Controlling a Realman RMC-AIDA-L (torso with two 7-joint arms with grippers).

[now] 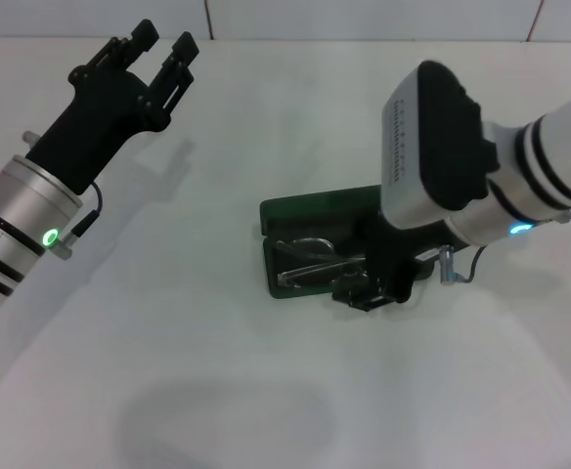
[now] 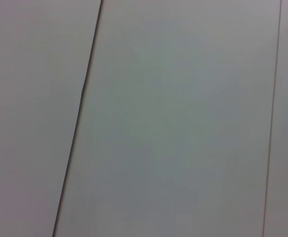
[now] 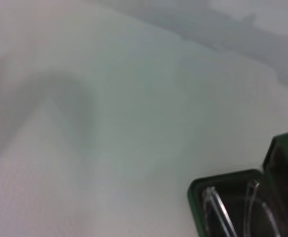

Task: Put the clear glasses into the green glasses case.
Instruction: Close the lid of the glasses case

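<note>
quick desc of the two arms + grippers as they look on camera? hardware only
Left arm: silver-and-white cylinder with black bands, a green status light and a thin black cable. Left gripper: matte black with slim ribbed fingers. Right arm: white with black bands, a blue-green light and a cable, plus a white-sided, black-topped wrist box. Right gripper: black.

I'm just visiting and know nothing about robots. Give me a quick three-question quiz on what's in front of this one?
1. True or false: the case is open.
2. Where are the glasses? A) on the bare table B) inside the case C) in the left gripper
3. Which gripper is low at the case, and which is raised away from it?

Key
1. True: its lid stands up behind the tray.
2. B: they lie in the dark lining.
3. The right gripper is at the case's near edge; the left gripper is up, far off to the left, fingers apart and empty.
</note>
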